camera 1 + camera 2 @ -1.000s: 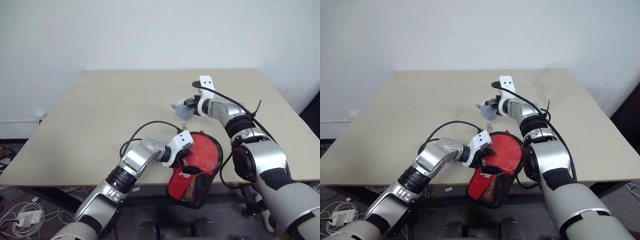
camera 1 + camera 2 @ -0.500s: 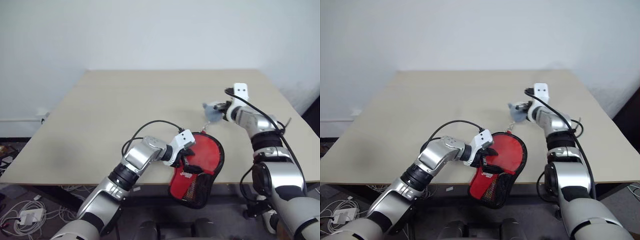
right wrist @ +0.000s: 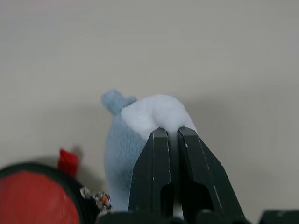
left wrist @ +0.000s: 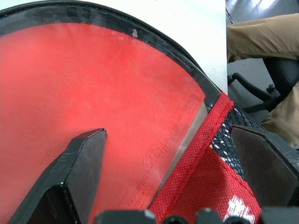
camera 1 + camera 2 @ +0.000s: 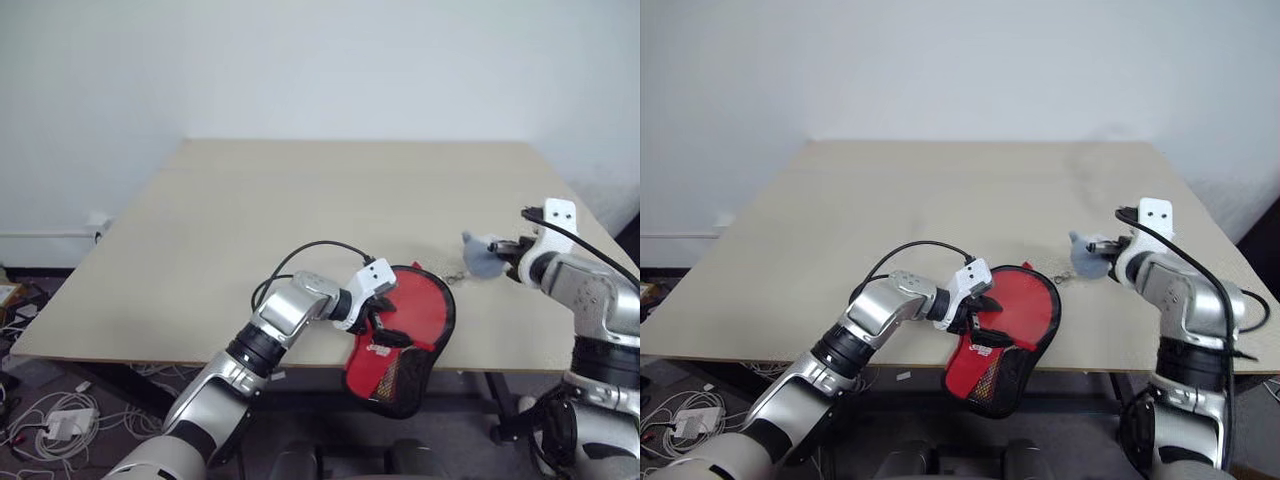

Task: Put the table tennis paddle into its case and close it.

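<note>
At the near tabletop [image 5: 200, 250] edge, the red-and-black paddle-shaped fabric case [image 5: 398, 345] overhangs, the round red rubber-faced paddle [image 4: 84, 102] inside. The left gripper [image 5: 372, 322], arm bent inward, spreads wide over it. Farther right, the right gripper [image 5: 1102, 248] pinches a small grey-blue plush charm [image 5: 1087, 254], chained to the case. Open tabletop stretches beyond.

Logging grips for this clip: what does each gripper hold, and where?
Right gripper: shut on the grey plush charm, at its white end. Left gripper: open astride the case, holding nothing.
</note>
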### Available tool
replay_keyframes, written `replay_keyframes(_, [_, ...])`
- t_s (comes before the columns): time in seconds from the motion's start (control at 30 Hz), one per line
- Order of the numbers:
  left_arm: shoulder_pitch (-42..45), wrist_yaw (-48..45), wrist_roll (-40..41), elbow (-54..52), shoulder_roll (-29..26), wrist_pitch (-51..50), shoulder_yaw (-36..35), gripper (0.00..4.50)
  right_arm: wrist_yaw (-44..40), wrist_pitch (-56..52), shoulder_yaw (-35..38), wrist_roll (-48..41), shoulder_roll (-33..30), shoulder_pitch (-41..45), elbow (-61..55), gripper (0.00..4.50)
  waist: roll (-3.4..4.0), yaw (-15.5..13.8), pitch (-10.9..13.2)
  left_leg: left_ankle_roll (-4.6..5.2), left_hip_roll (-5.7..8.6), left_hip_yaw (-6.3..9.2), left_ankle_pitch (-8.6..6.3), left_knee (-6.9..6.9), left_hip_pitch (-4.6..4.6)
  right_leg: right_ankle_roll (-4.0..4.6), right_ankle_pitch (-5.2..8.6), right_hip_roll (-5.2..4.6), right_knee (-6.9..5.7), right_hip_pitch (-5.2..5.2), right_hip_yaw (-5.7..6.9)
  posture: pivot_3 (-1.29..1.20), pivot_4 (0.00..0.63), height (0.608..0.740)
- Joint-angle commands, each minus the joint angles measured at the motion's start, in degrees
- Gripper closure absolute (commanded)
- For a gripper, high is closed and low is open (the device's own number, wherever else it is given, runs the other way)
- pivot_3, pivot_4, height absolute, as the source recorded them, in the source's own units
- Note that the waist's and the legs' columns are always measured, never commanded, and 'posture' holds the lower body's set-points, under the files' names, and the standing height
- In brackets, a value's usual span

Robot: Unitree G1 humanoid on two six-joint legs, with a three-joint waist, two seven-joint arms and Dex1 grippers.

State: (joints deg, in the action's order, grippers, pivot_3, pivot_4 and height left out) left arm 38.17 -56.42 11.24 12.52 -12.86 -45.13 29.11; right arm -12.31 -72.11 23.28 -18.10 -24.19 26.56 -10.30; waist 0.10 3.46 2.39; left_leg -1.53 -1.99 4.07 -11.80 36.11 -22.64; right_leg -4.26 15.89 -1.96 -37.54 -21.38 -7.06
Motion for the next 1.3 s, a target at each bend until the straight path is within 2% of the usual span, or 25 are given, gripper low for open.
replay_keyframes(0.03, [-2.05, -0.73, -2.85, 6.08, -0.69, -1.51, 4.48, 0.0, 1.52, -4.74, 5.14, -1.17, -0.56, -3.17, -11.27, 4.45, 0.0, -0.54, 0.0, 0.0, 0.0, -0.01, 0.0, 0.0, 0.0, 0.0, 0.0, 0.0, 0.0, -0.02, -0.01, 0.0, 0.0, 0.74])
replay_keyframes(0.37, [0.28, -2.52, -4.26, 10.87, 1.45, 1.09, 4.96, 0.0, -3.32, -14.22, 8.22, -5.01, -3.67, -16.65, -25.1, 4.45, -0.05, -0.96, -0.06, -0.03, 0.0, 0.01, -0.02, 0.03, 0.02, 0.16, 0.09, -0.03, 0.21, -0.02, 0.01, 0.0, 0.0, 0.74])
replay_keyframes(0.5, [0.63, -2.95, -4.75, 12.05, 2.19, 1.76, 4.9, 0.0, -7.54, -16.14, 9.61, -7.4, -6.25, -24.39, -31.07, 4.45, -0.17, -1.37, -0.1, -0.04, 0.0, 0.05, -0.03, 0.01, 0.01, 0.15, 0.09, -0.04, 0.45, 0.06, 0.03, 0.0, 0.0, 0.74])
replay_keyframes(0.7, [0.67, -3.94, -5.2, 12.39, 2.46, 1.78, 5.22, 0.0, -14.46, -20.36, 14.75, -13.29, -5.28, -32.27, -39.82, 4.45, -0.3, -1.45, -0.18, -0.11, 0.01, 0.05, -0.13, -0.01, -0.02, 0.15, 0.09, -0.04, 0.65, 0.14, -0.01, 0.0, 0.0, 0.74])
replay_keyframes(0.93, [0.65, -5.27, -5.79, 12.34, 2.46, 1.54, 5.8, 0.0, -23.3, -20.39, 17.96, -21.82, -4.56, -39.83, -48.81, 4.45, -0.44, -1.4, -0.29, -0.26, 0.01, 0.05, -0.25, -0.03, -0.01, 0.15, 0.09, -0.04, 0.7, 0.14, 0.0, 0.0, 0.0, 0.74])
replay_keyframes(1.2, [0.86, -6.45, -6.67, 12.82, 2.94, 1.74, 6.11, 0.0, -28.39, -9.83, 17.06, -29.19, -12.05, -55.94, -49.7, 4.45, -0.61, -1.41, -0.34, -0.27, 0.01, 0.02, -0.38, -0.03, -0.02, 0.15, 0.09, -0.12, 0.81, 0.17, 0.0, 0.0, 0.0, 0.74])
replay_keyframes(1.3, [0.82, -6.63, -6.78, 12.84, 3.01, 1.62, 6.13, 0.0, -28.94, -7.01, 17.59, -30.29, -12.03, -58.89, -49.64, 4.45, -0.71, -1.4, -0.37, -0.3, 0.01, 0.02, -0.41, -0.02, 0.0, 0.15, 0.1, -0.14, 0.82, 0.17, 0.01, 0.0, 0.0, 0.74])
